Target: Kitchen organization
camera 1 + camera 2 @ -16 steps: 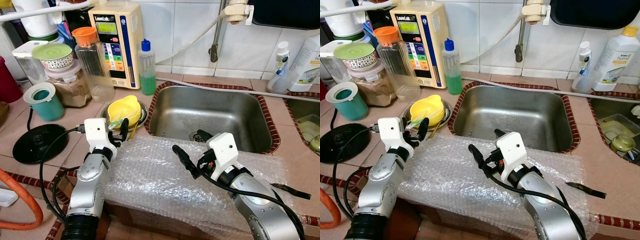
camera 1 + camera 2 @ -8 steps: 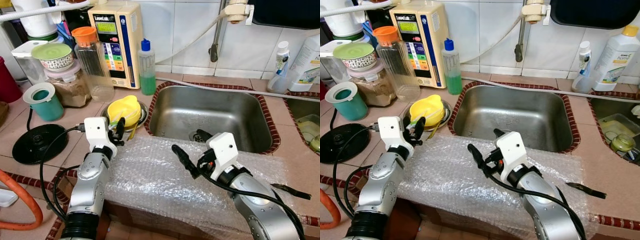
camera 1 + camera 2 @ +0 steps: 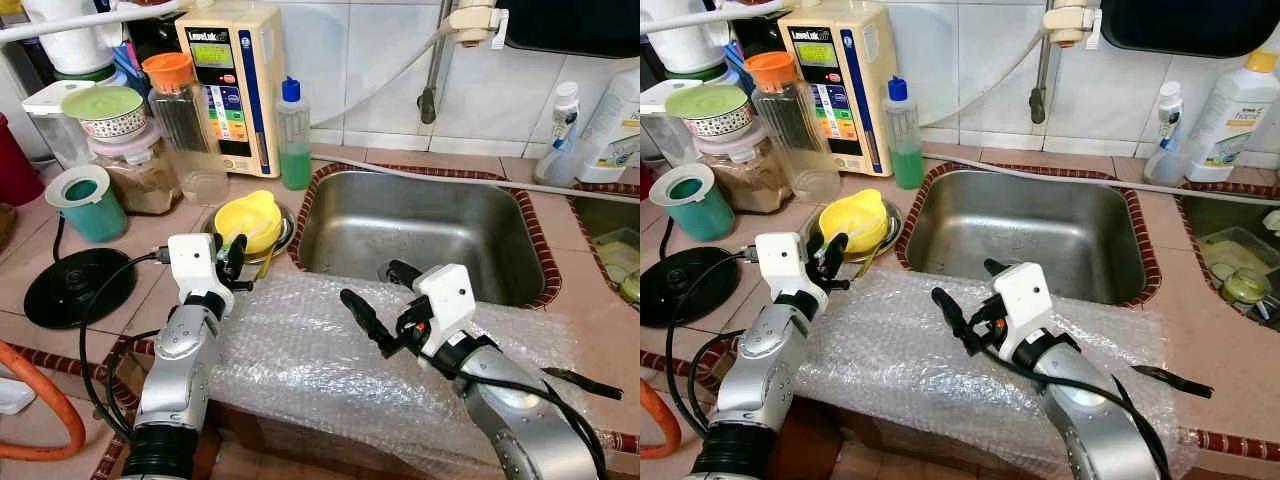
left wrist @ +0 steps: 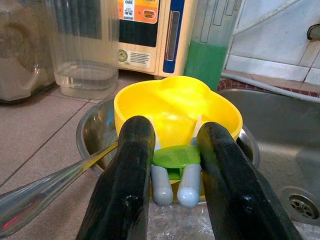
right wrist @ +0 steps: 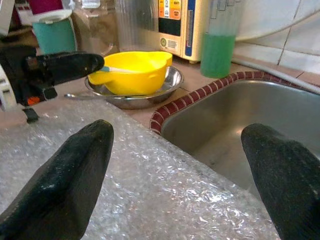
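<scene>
Two arms are up over my worktop (image 3: 90, 225), which is tiled in pink with a dark red edge. Going by size: the sink (image 3: 420, 235) sits bare in the middle, and a sheet of bubble wrap (image 3: 330, 350) lies spread across the front edge just before it. Behind stand a water unit (image 3: 232, 85), a clear jug (image 3: 185, 125) with an orange lid, a jar (image 3: 135, 170) and a green soap bottle (image 3: 293, 135). Left of the sink a yellow bowl (image 3: 250, 218) rests inside a steel bowl (image 4: 95, 137), with a spoon (image 4: 45, 187) leaning out of the steel one.

My left tool (image 4: 172, 170) is at the near rim of the yellow bowl, clenched on a small green piece (image 4: 176, 156) with two pale grey prongs hanging below it; what it is exactly I cannot tell. My right tool (image 5: 175, 165) hovers above the bubble wrap with its fingers spread wide, grasping nothing.

As I judge it, the tidying is at an early stage: the back of the worktop is crowded, the bowls are stacked where they are, and only the little green piece is in hand. Everything else is left to sort.

Writing I can read: the water unit's label begins "Leve", with an orange "CARE" panel low down; a white bottle (image 3: 1225, 105) at the far right reads "home".
</scene>
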Controlling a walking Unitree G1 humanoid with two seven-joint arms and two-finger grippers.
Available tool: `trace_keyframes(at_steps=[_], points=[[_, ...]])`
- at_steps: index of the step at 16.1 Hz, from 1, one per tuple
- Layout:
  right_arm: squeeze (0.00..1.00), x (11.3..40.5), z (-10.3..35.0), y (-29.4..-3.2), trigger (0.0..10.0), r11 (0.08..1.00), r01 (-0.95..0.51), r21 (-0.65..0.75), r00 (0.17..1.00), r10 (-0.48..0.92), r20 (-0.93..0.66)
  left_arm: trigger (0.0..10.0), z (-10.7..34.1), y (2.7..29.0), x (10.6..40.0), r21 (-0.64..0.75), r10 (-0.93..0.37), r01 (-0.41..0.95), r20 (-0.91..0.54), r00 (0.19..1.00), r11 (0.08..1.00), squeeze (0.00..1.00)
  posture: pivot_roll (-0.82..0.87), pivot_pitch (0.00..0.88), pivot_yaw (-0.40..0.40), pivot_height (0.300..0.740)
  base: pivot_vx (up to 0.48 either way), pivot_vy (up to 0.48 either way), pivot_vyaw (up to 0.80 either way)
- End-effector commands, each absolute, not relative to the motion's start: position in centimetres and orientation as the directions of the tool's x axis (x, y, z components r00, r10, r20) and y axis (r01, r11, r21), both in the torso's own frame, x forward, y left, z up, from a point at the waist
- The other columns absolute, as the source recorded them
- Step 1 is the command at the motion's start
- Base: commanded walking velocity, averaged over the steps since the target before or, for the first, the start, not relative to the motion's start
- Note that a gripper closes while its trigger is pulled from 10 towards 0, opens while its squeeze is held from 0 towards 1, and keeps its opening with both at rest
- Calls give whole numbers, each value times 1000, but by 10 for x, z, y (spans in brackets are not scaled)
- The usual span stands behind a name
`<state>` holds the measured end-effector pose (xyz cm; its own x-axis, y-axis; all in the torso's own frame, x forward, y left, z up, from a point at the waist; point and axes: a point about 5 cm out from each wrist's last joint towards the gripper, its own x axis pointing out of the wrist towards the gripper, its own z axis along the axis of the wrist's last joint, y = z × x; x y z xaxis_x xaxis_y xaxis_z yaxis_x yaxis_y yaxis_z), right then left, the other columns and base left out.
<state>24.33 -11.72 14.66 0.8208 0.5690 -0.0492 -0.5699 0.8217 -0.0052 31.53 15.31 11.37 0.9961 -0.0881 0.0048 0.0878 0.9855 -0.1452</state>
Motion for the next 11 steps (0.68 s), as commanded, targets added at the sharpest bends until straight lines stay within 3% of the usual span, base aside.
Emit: trace_keyframes(at_steps=[1, 11], points=[[0, 247, 154, -122, 10000, 827, -562, 1, 827, 562, -28, 0, 119, 154, 317, -138, -87, 89, 22, 996, 986, 0, -26, 0, 62, 740, 0, 0, 0], [0, 248, 157, -124, 10000, 781, -623, 41, 780, 624, -38, 0, 140, 164, 317, -68, -44, 50, 91, 995, 996, 0, -15, 0, 61, 740, 0, 0, 0]])
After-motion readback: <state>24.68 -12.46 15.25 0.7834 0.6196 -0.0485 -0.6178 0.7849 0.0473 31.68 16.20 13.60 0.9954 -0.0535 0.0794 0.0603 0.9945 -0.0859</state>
